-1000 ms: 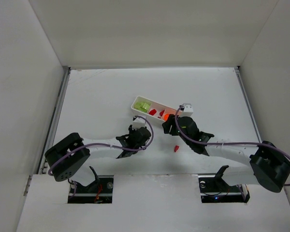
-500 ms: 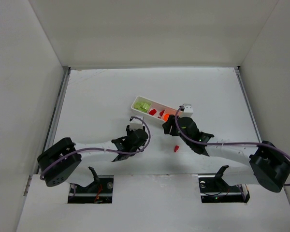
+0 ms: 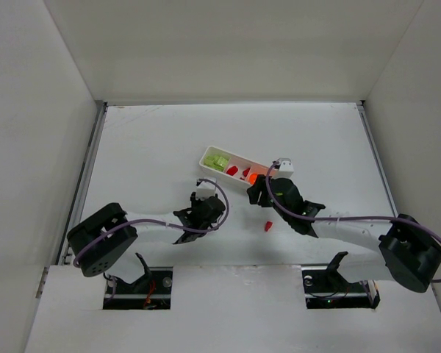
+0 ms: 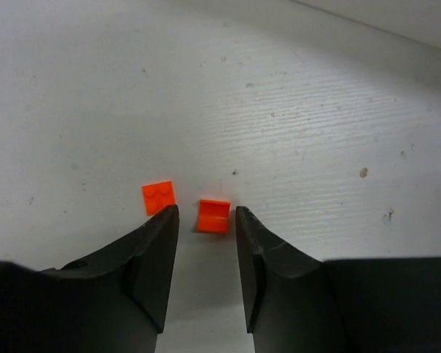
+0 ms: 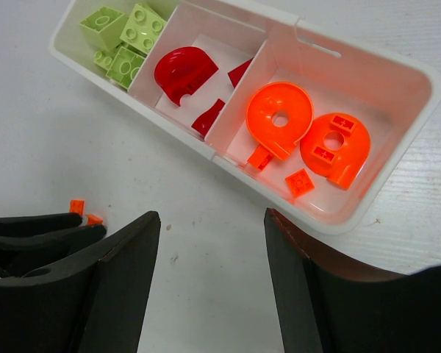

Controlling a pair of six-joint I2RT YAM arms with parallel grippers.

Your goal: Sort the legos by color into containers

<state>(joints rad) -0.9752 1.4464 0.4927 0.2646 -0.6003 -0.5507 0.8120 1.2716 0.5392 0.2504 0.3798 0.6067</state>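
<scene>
The white tray [image 3: 204, 157] lies mid-table with three compartments. In the right wrist view its rim [image 5: 367, 53] frames yellow-green blocks [image 5: 125, 37] on the left, red pieces [image 5: 184, 70] in the middle and orange rounded pieces [image 5: 279, 118] on the right. My left gripper [image 4: 206, 212] is open and low over the table. A small orange piece [image 4: 214, 216] lies just ahead between its fingertips, and a flat orange square [image 4: 159, 197] lies by the left fingertip. My right gripper [image 5: 211, 217] is open and empty over bare table in front of the tray.
One small red piece [image 3: 267, 225] lies loose on the table in front of the right gripper [image 3: 256, 190]. The left gripper [image 3: 204, 200] sits left of it, near the tray's left end. White walls enclose the table on three sides.
The left arm swung a little to the left and back, and its gripper stays low by the orange pieces. The right arm has not visibly moved.
</scene>
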